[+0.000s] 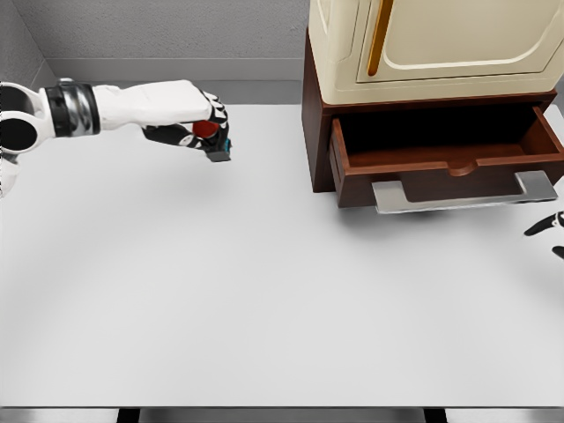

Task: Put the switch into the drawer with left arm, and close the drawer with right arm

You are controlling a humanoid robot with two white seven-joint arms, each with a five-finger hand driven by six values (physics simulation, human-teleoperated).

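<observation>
My left hand (204,132) hovers over the far left of the white table (264,291), its fingers curled around the switch (214,141), a small dark console with a red end and a blue end. The brown drawer (449,159) stands pulled open under the cream cabinet (441,44) at the far right, its inside dark, with a grey handle (463,196) across the front. The hand is well left of the drawer. Only the black fingertips (546,225) of my right hand show at the right edge, below the drawer's handle.
A brown base (313,132) carries the cream cabinet, which has a gold handle (381,40). A grey wall runs behind the table. The table's front edge lies along the bottom of the view.
</observation>
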